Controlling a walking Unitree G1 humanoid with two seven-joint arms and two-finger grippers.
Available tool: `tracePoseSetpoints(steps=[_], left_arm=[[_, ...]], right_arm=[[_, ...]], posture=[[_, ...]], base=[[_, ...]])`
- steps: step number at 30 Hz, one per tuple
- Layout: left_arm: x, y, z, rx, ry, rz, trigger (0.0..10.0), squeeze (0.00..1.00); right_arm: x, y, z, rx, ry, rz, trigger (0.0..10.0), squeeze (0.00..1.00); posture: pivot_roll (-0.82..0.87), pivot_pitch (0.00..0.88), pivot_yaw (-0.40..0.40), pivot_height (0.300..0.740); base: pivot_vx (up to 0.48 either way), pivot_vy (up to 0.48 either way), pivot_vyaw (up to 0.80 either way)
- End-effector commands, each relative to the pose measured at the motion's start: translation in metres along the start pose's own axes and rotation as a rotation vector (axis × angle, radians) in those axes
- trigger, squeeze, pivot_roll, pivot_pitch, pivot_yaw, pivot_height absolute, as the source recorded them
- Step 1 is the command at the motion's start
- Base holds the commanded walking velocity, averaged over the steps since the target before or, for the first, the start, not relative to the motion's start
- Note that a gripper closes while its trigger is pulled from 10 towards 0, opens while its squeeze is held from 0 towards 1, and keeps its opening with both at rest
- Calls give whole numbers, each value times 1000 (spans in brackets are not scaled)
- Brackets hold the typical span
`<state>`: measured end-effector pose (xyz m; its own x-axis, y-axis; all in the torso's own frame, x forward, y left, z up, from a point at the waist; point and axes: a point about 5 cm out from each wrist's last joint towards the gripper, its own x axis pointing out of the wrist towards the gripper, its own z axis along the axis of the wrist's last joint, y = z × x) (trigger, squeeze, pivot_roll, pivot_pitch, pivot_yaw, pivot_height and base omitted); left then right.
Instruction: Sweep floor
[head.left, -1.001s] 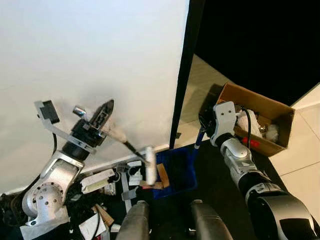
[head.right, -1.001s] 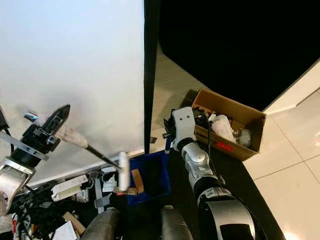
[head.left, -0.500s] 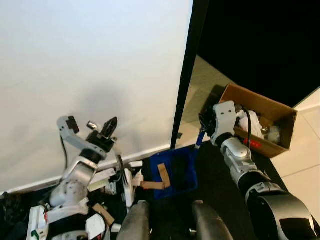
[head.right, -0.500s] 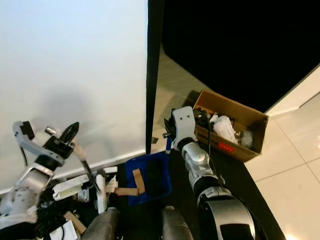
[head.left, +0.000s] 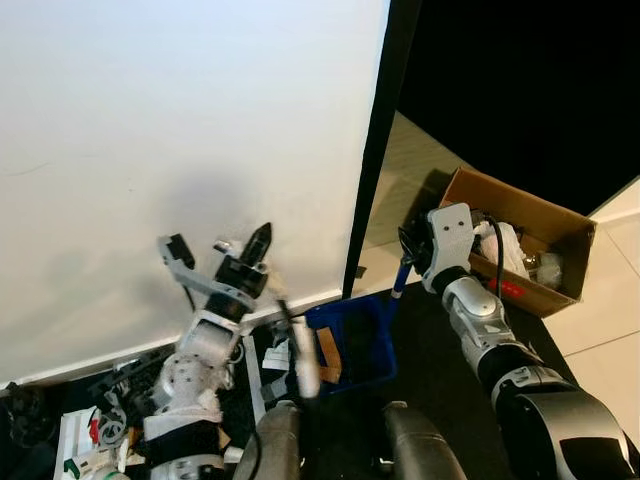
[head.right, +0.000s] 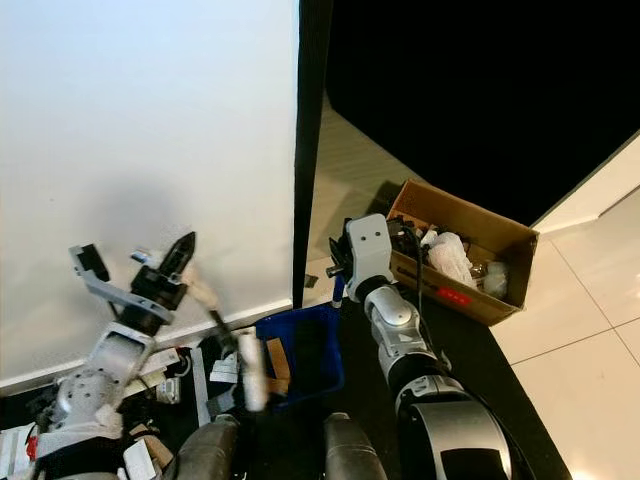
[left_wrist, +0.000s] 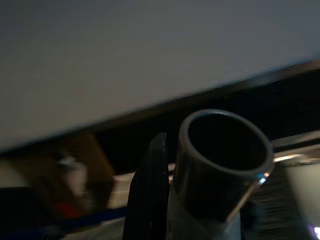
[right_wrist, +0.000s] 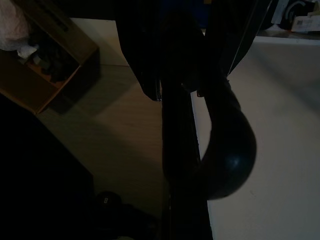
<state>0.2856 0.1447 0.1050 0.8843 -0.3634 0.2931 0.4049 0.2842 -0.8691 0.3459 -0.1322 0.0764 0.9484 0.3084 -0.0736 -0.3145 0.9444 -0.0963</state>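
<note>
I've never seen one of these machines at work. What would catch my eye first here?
Probably the left gripper, raised before the white wall with its jaws shut on a small brush that reaches down to the litter. Next, the blue dustpan on the floor between the arms, its handle held by the right gripper, and the open cardboard box of rubbish to the right.

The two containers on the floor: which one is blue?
The dustpan, near the wall and between both arms, is blue. The other one, the open cardboard box to the robot's right, is brown and holds white crumpled things.
</note>
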Motion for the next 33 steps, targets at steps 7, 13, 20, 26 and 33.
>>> tracePoseSetpoints(steps=[7, 13, 20, 26, 33], left_arm=[[5, -8, -11, -109, -21, -46, 10000, 0], [3, -24, 12, 7, 13, -104, 10000, 0], [-22, -37, 59, 296, 72, -45, 10000, 0], [-43, -42, 86, 457, 110, 24, 10000, 0], [-44, -37, 92, 558, 123, 84, 10000, 0]], right_arm=[[-13, 8, -30, 43, 131, 13, 10000, 0], [-13, 8, -29, 44, 130, 12, 10000, 0], [-13, 9, -30, 47, 128, 13, 10000, 0], [-13, 8, -30, 48, 128, 14, 10000, 0], [-13, 7, -29, 46, 129, 12, 10000, 0]], posture=[[16, 214, 18, 740], [19, 215, 19, 740], [43, 222, 27, 740], [56, 224, 24, 740], [48, 223, 24, 740]], base=[[0, 0, 0], [0, 0, 0], [0, 0, 0], [0, 0, 0], [0, 0, 0]])
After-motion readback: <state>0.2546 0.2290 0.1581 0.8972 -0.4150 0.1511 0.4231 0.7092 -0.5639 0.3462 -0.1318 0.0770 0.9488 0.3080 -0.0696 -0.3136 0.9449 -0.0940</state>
